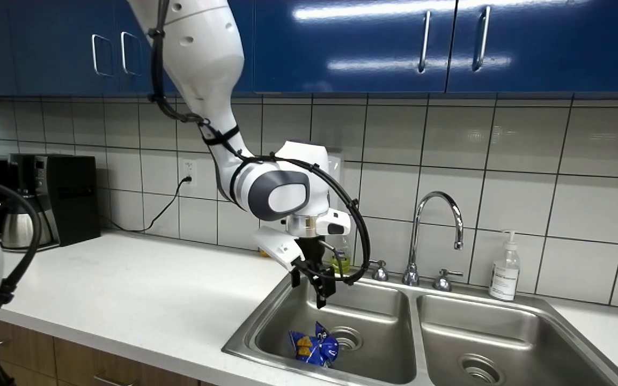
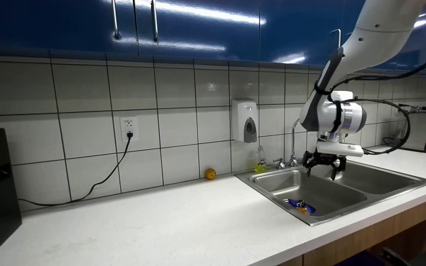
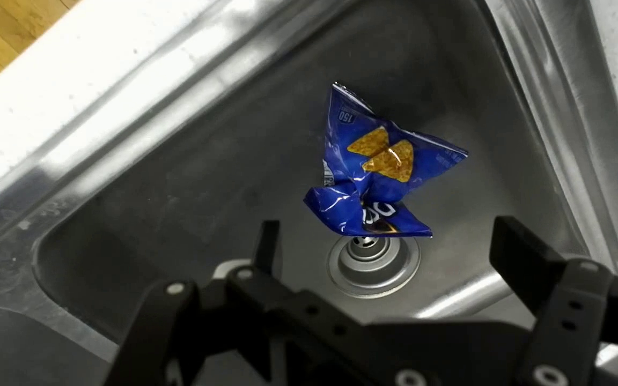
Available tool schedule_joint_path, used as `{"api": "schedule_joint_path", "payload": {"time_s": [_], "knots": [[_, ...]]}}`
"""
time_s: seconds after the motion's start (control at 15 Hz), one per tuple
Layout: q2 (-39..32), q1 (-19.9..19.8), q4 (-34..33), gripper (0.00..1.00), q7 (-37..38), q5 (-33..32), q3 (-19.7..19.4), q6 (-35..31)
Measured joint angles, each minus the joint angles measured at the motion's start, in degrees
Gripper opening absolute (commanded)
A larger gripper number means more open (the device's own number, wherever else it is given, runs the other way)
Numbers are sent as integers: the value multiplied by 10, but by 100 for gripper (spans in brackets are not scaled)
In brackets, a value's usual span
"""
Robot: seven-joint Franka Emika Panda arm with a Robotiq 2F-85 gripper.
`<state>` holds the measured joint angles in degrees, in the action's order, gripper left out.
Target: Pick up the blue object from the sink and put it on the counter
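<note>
Wrist view: Located but Not Yet Lifted

Shows a crumpled blue chip bag [image 3: 376, 166], evidently the item wanted, lying on the floor of a basin [image 3: 207, 177] right by the drain [image 3: 373, 271], w/ one end hiding part of its edge from above (tortilla chips, going by the printed front). Find the gripper [image 2: 321, 175] above & apart from the bag in both exterior views, hanging over the twin sink [image 1: 239, 344] w/ widely spread fingers [image 3: 526, 262], holding nothing & touching nothing.

Put progress at an early stage, est. only. Mark as done just a rough lining-up over the sink, w/o any grasp made. Count as left to do the grasp, lift, carry & release, i.e. nearly the whole job. Prob. calls next for a shift toward the bag, then a descent into the basin to straddle its middle. Must then clear the sink's edge before reaching the counter [image 2: 142, 225], w/ no exact drop spot named in the task. Could slip out of the grip, at a guess, if pinched only by a loose corner.
</note>
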<state>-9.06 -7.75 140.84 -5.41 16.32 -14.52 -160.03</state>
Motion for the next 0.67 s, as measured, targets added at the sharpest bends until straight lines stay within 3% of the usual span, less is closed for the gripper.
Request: {"api": "schedule_joint_path", "payload": {"time_s": [0.33, 0.67], "knots": [[-104, 0, -76, 100, 0, 39, 15, -15], [-187, -36, -142, 100, 10, 39, 56, -27]]}}
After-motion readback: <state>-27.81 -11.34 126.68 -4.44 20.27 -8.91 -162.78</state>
